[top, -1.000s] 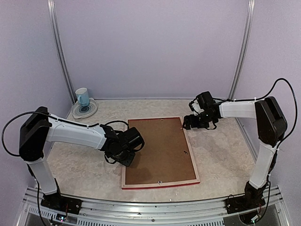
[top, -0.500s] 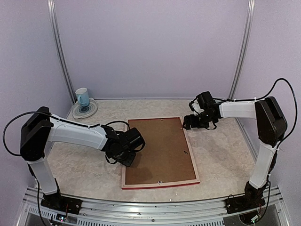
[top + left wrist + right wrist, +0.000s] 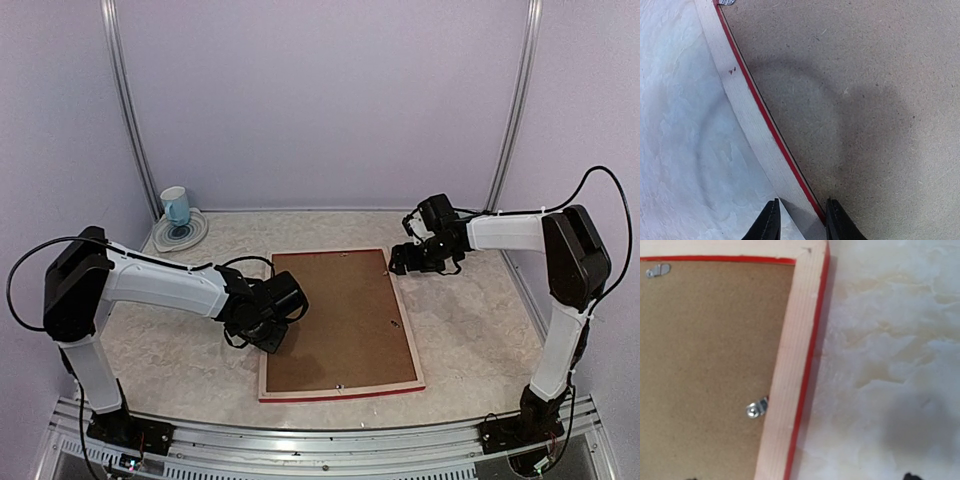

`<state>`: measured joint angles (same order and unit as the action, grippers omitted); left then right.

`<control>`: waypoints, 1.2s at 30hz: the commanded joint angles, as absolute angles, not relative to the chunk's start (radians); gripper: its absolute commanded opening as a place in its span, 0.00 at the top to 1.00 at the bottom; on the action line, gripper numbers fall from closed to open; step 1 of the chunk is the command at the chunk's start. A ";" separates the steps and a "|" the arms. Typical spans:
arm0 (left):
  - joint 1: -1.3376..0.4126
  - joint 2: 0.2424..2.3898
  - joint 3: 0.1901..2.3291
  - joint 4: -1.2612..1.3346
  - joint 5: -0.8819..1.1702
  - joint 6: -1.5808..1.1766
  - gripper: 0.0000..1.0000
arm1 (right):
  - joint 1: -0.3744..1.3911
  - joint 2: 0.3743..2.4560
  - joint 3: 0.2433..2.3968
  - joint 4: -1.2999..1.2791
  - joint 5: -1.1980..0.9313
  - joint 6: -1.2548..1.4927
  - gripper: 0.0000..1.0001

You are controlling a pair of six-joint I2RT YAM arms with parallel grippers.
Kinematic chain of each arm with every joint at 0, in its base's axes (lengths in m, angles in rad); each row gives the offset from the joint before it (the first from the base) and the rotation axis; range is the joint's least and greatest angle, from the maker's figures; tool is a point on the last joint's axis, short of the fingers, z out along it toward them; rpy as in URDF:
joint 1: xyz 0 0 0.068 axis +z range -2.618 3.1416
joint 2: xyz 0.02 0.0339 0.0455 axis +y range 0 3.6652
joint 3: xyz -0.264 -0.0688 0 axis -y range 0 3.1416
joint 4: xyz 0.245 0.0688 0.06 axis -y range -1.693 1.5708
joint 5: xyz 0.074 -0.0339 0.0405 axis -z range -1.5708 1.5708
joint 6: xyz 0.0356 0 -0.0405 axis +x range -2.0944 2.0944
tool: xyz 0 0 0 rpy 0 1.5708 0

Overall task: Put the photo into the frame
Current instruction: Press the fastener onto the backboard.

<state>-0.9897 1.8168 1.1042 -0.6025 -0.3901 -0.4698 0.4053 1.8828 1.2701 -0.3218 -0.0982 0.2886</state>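
Note:
The frame (image 3: 411,345) lies face down mid-table, with pale wood rails and a red edge. A brown backing board (image 3: 335,320) fills it. The photo is hidden. My left gripper (image 3: 268,335) is at the frame's left rail (image 3: 747,125). In the left wrist view its jaws (image 3: 801,207) straddle that rail, one fingertip on the table side and the other against the red inner strip. My right gripper (image 3: 405,262) hovers over the far right corner (image 3: 812,252), open wide with nothing held. Only a dark fingertip (image 3: 910,476) shows at the bottom of the right wrist view.
A blue and white mug (image 3: 175,207) stands on a round coaster (image 3: 182,234) at the back left. Small metal turn clips (image 3: 756,409) sit on the backing board by the rails. Lilac walls close in the back and both sides.
The left jaws have narrowed a little onto the frame's left rail. Neither arm nor the frame has visibly shifted.

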 commanded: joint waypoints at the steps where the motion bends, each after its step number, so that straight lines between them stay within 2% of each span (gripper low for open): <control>1: -0.996 1.828 1.108 -0.636 -0.400 -0.485 0.65 | 0.393 1.860 1.260 -0.308 -0.107 0.285 0.12; 11: -0.995 1.813 1.085 -0.606 -0.307 -0.475 0.56 | 0.393 1.861 1.258 -0.305 -0.110 0.287 0.12; 22: -0.943 1.786 0.994 -0.554 -0.160 -0.607 0.53 | 0.393 1.856 1.257 -0.304 -0.113 0.286 0.12; 30: -0.950 1.789 0.980 -0.588 -0.158 -0.674 0.58 | 0.393 1.856 1.253 -0.297 -0.117 0.288 0.12; 36: -0.954 1.782 0.975 -0.594 -0.160 -0.710 0.68 | 0.393 1.859 1.250 -0.293 -0.123 0.288 0.12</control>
